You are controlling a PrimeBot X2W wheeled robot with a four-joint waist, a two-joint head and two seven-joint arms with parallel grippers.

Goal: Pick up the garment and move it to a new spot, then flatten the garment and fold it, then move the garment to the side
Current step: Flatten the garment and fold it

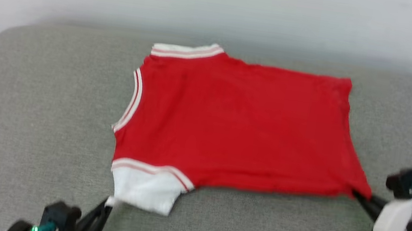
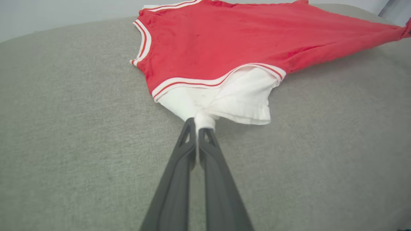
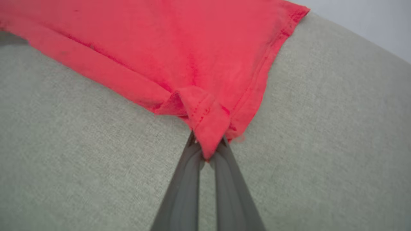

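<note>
**Wall** [image 1: 220, 6]: pale and plain, rising behind the far edge of the surface. A dark strip at the far left is too blurred to identify; possibly a skirting.

**Padded surface** [image 1: 31, 108]: grey woven fabric with a rounded far-left corner. There is a broad bare band along its left edge, a narrower bare strip along the near edge, and more bare fabric towards the right edge.

**Garment** [image 1: 236, 127]: a red jersey lying spread and nearly flat around the middle of the surface, reaching towards the far edge, plain side up. The striped collar trim faces the left edge and the hem faces the right edge.

**White sleeve** [image 1: 144, 191]: at the garment's near-left corner, drawn towards the near edge.

**Left gripper** [image 2: 196, 123]: low over the near-left of the surface, fingers pressed together and pinching the sleeve's edge.

**Right gripper** [image 3: 208, 150]: at the near-right, fingers pressed together on the near hem corner, with red cloth folded over the tips.
</note>
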